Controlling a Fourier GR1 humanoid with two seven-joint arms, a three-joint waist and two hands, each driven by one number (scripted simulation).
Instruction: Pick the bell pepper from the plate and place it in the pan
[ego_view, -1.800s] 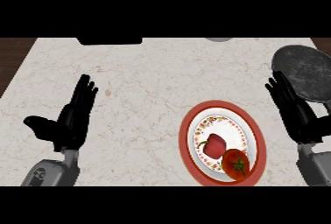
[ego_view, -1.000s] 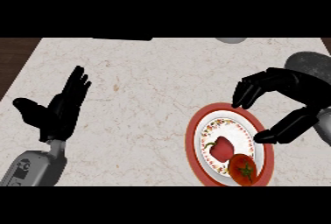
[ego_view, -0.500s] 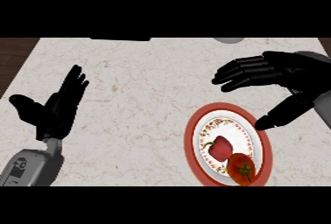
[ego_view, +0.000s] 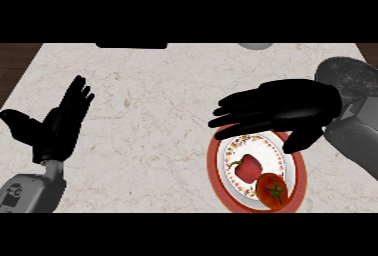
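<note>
The bell pepper (ego_view: 249, 169), red with a short green stem at its upper left, lies on the middle of the plate (ego_view: 221, 176), which has a red rim and a patterned white centre. Just below and to the right of it, on the same plate and touching or nearly touching it, sits a tomato (ego_view: 272, 191) with a green top. The plate stands on the pale, veined bench (ego_view: 162, 100) toward the lower right of the head view. Above the plate's upper edge hangs the right robot hand (ego_view: 284, 111), palm down, its fingers close together and pointing left, its thumb reaching down over the plate's right rim; the fingers are only slightly bent and hold nothing, and they cover the top of the plate but not the pepper itself. Whether the thumb touches the plate cannot be told. To the right of that robot hand, partly hidden behind it and the grey forearm, the dark round pan (ego_view: 354, 77) rests near the bench's right edge. At the far left the left robot hand (ego_view: 57, 125) shows upright with straight fingers held apart from the thumb, resting above the bench and well apart from the plate, holding nothing.
</note>
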